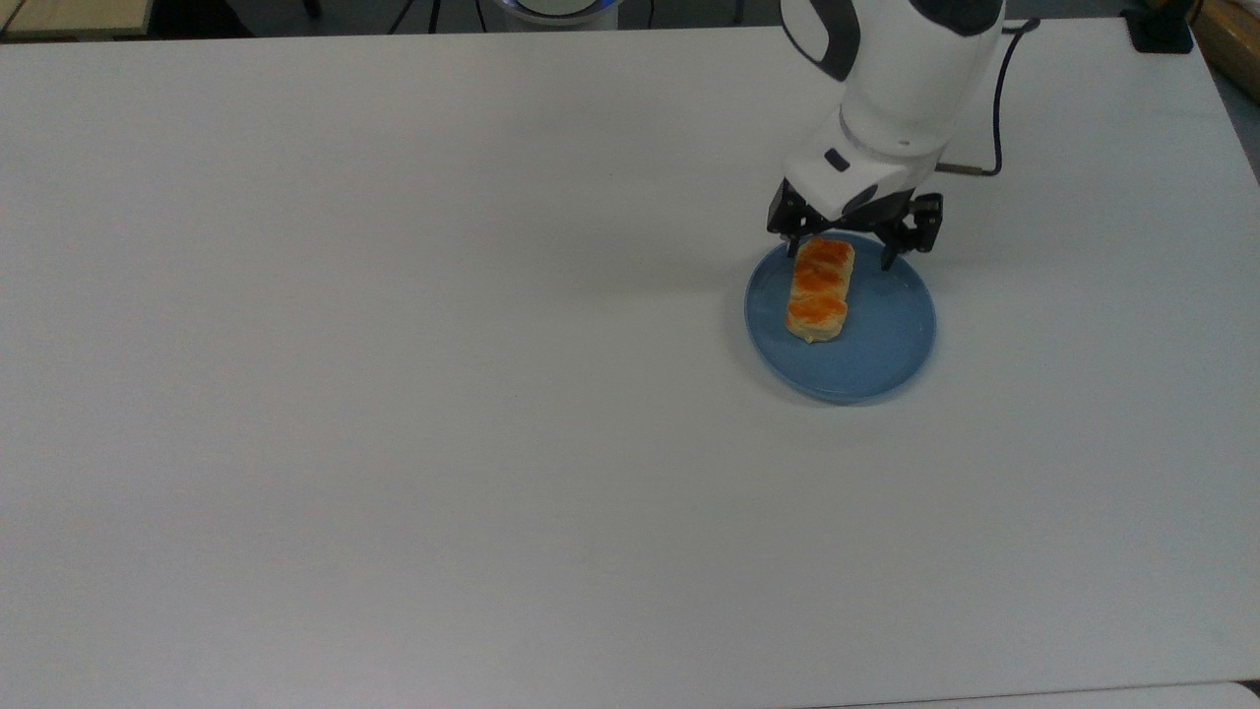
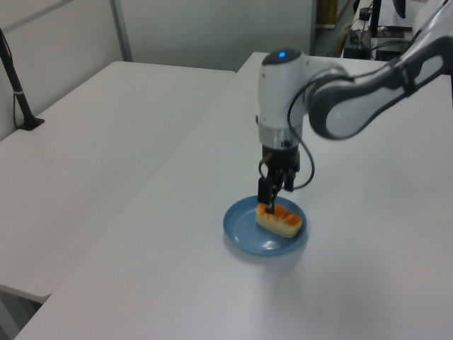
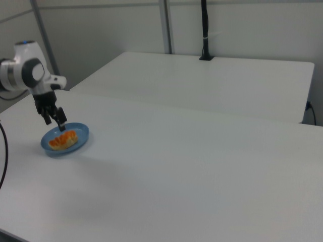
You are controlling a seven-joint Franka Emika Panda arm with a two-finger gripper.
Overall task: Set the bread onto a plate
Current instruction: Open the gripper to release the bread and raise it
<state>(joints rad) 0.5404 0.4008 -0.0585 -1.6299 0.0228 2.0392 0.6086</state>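
Bread (image 1: 819, 290) lies flat inside the blue plate (image 1: 881, 359), on the half toward the worktop's (image 1: 394, 394) far edge in the top view. Claw (image 1: 854, 248) hangs just above the loaf's far end, fingers spread apart, gripping nothing. Placement looks done; only pulling the arm clear seems left.

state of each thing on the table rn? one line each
bread: lying flat on the plate, glazed side up, released
plate: flat on the table, holding the bread
gripper: open, fingers spread over the bread's far end in the top view, not gripping
table: white, carrying the plate
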